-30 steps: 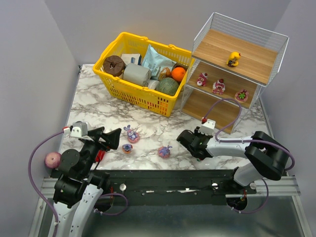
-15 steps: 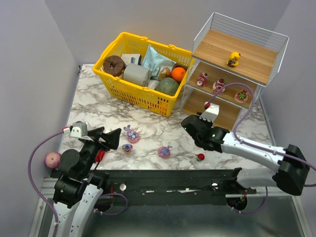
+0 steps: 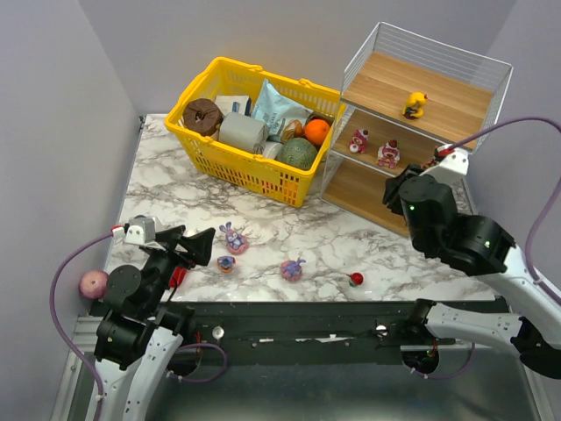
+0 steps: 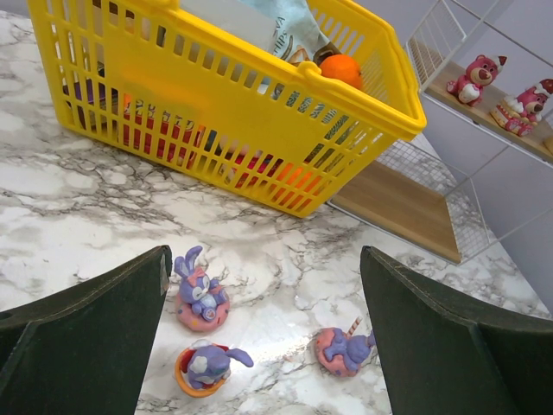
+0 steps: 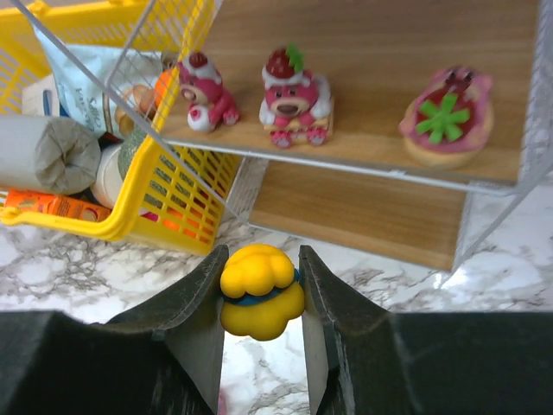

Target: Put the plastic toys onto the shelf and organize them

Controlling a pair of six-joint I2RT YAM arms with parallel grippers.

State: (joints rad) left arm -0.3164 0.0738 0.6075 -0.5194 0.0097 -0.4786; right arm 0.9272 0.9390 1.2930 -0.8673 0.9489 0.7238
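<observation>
Marble tabletop [image 3: 175, 189] between grey walls [image 3: 263, 26]; left end effector [image 4: 263, 268] gapes empty, right end effector [image 5: 261, 252] clamps a yellow duck [image 5: 259, 303].

I work in a robotics lab cell: my left arm [image 3: 131, 324] and right arm [image 3: 465, 241] are bolted to a black rail [image 3: 307, 320] at the edge of a marble-patterned table [image 3: 166, 184]. Plain grey walls [image 3: 53, 132] box it in, and a yellow basket [image 3: 254, 171] of groceries is staged as a prop.
</observation>
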